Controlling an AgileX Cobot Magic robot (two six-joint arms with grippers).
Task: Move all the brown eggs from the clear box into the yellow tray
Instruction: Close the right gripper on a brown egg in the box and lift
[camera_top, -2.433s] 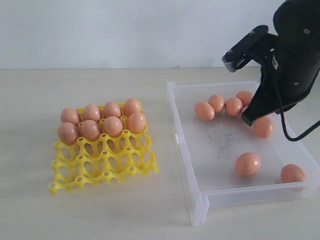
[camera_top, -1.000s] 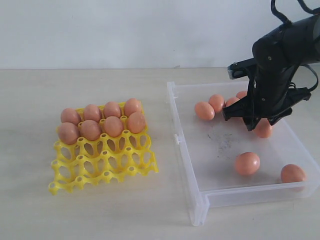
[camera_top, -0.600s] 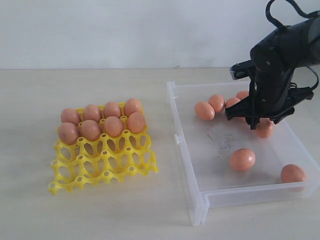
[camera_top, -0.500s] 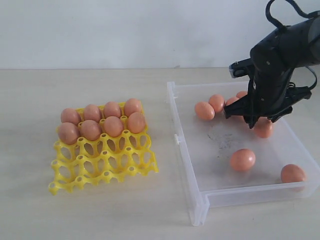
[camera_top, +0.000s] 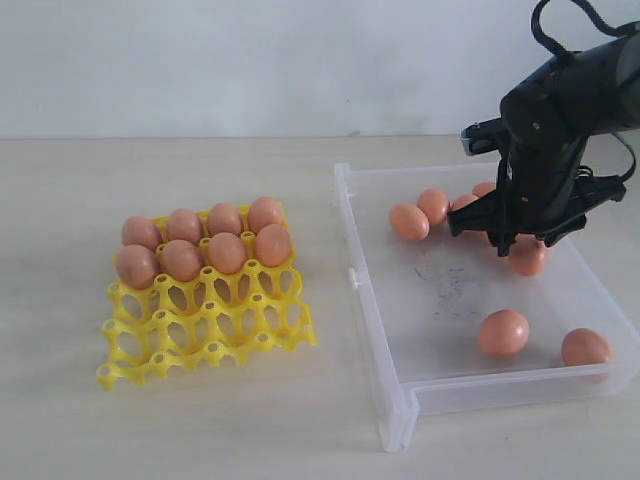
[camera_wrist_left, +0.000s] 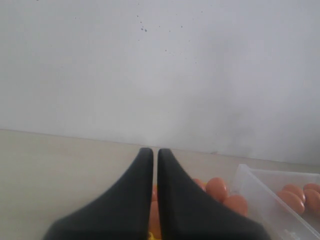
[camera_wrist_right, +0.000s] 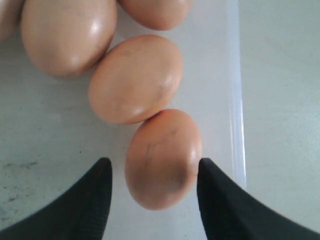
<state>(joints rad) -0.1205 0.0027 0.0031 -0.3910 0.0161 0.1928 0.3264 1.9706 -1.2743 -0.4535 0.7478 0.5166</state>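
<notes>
From outside, the right gripper is hovering over brown eggs along the clear box's far edge. At the left wrist, the left gripper is sitting clenched, empty. At the right wrist, spread jaws are flanking one egg that is probably fragile and slippery, so grip its middle gently.

Pale beige tabletop below a plain white wall.

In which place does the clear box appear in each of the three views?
Exterior view: the clear box stands on the right, under the right gripper.
Left wrist view: one corner shows past the left gripper.
Right wrist view: its floor and one wall lie below the right gripper.
Shared landmark: the brown eggs lying inside it.
</notes>
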